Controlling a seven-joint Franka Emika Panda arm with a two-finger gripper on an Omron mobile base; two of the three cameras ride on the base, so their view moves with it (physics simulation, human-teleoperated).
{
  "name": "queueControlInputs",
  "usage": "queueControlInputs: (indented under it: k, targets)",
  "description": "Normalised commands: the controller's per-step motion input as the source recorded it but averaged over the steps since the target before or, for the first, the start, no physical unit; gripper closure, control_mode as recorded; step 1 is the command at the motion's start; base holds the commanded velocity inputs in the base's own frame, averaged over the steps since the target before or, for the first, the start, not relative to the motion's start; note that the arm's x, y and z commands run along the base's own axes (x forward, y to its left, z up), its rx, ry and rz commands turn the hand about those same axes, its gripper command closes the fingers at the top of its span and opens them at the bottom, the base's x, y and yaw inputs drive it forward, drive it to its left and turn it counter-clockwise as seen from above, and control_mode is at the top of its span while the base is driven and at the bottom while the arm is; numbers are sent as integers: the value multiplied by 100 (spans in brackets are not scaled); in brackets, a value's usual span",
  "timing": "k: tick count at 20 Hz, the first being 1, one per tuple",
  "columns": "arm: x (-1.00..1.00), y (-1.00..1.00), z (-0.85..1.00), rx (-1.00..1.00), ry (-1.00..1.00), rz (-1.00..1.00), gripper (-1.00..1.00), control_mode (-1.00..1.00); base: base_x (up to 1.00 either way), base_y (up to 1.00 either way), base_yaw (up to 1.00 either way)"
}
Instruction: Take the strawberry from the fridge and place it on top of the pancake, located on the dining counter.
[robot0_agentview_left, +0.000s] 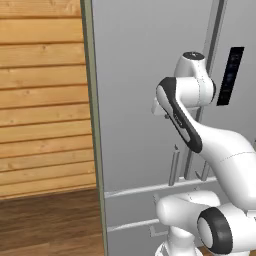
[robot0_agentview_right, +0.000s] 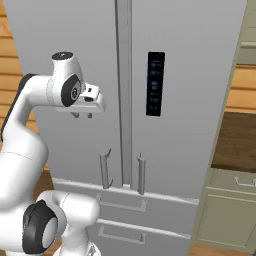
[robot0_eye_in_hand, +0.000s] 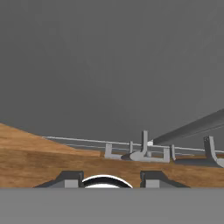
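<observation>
The gripper hangs open and empty, fingers pointing down, just before the shut fridge doors.

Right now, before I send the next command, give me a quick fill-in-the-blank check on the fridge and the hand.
1. Both doors of the fridge are ____.
2. The dark panel sits on the fridge's ____ door in the right base view.
3. The hand hangs in front of the fridge's left door, holding ____.
4. Below the doors, the fridge has ____ drawers.

Missing words: closed; right; nothing; two
</observation>
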Motion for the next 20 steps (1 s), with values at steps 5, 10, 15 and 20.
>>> queueControlInputs:
  k: [5,10,15,20]
  targets:
    - [0,0,0,0,0,0,-100,100,-38,-1,0]
    - [0,0,0,0,0,0,-100,100,-76,-24,-2]
    - [0,0,0,0,0,0,-100,100,-20,-52,-1]
    - [0,0,0,0,0,0,-100,100,-1,-60,0]
